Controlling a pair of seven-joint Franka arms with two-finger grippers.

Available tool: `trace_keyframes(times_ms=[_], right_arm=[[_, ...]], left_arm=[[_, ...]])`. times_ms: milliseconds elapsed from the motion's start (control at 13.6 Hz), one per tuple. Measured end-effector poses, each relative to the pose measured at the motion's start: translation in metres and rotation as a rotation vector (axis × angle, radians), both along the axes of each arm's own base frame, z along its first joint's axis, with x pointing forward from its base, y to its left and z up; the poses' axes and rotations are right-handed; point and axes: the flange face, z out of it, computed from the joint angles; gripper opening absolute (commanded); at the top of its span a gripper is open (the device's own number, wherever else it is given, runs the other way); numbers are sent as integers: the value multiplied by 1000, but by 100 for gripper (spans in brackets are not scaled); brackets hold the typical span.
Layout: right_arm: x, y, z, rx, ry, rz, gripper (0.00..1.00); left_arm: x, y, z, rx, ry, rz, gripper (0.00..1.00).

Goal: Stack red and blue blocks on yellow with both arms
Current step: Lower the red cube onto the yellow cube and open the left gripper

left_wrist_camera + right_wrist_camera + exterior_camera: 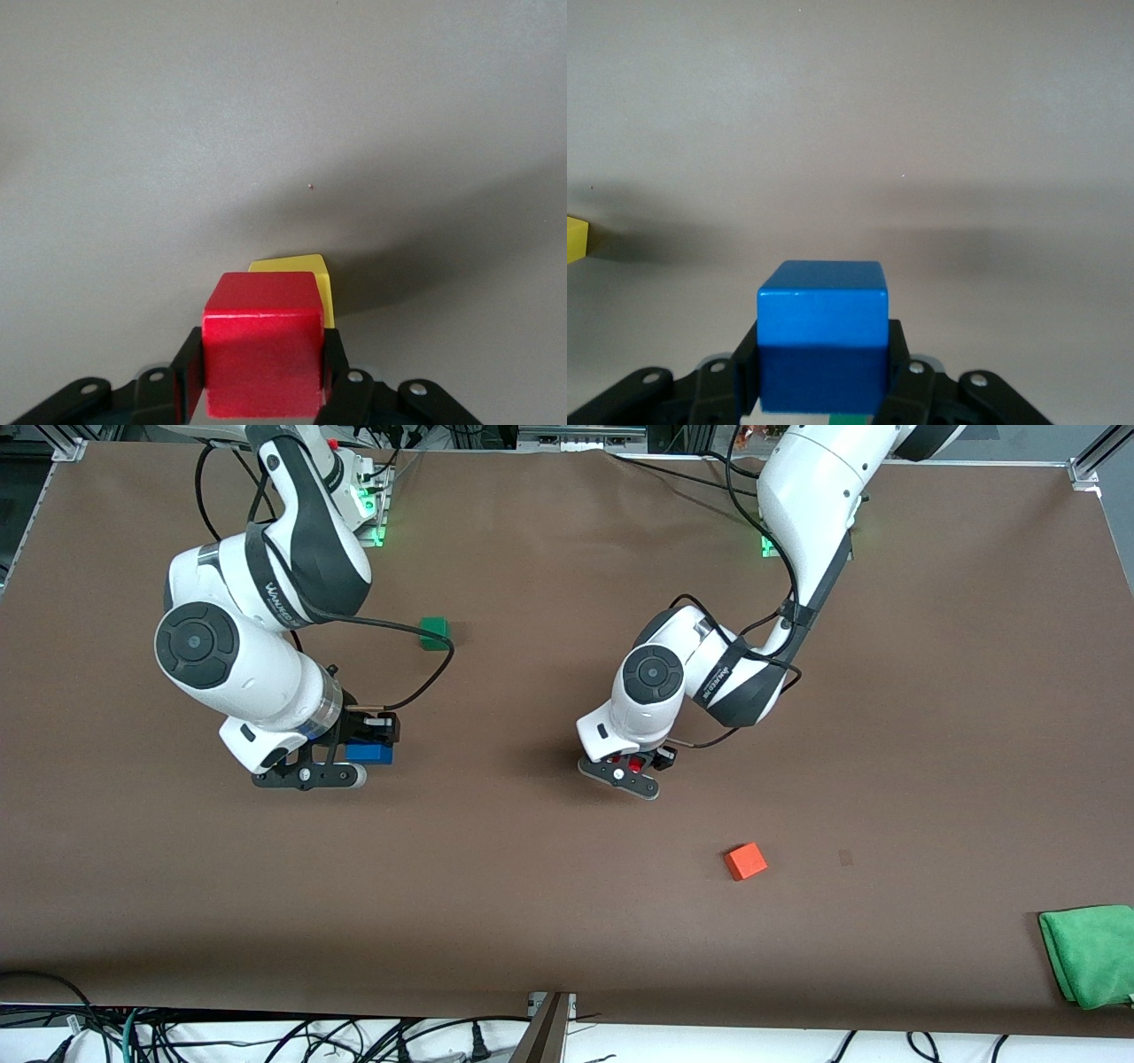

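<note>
Nearest the front camera, toward the left arm's end of the table: one orange cube (745,861), untouched and not part of the job; one green cloth (1091,953) at the table edge near it. Farther up, mid-table: left gripper (631,766), fingers pinching the red block (262,343) by two opposite faces. Left wrist view shows the yellow cube (301,282) just past the red block and lower, part-hidden by it, so the red is not squarely over it. Judgement: the coming move turns on closing that small offset, then lowering; the left arm is plainly the nearer one to the yellow cube. Cannot tell whether red already touches yellow. Toward the right arm's end, about level with the left gripper: right gripper (368,751), fingers clamped on the blue block (823,336), well apart from the stack site; yellow shows only as a sliver at the edge of the right wrist view. Farthest: one dark green cube (434,633), alone on the table. Count: red one, blue one, yellow one, orange one, green cube one, cloth one.
</note>
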Motion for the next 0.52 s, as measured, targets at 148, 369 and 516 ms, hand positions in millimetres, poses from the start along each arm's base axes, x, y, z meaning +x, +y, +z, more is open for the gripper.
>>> trace_keyframes(times_ms=[148, 369, 516], right_arm=[[-2, 5, 0, -3, -1, 6, 13], [-3, 9, 0, -4, -1, 9, 13], [-3, 9, 0, -5, -1, 3, 13]], left_arm=[[0, 0, -1, 1, 1, 0, 16], [-2, -2, -4, 3, 5, -1, 37], [-4, -5, -4, 3, 5, 9, 100]])
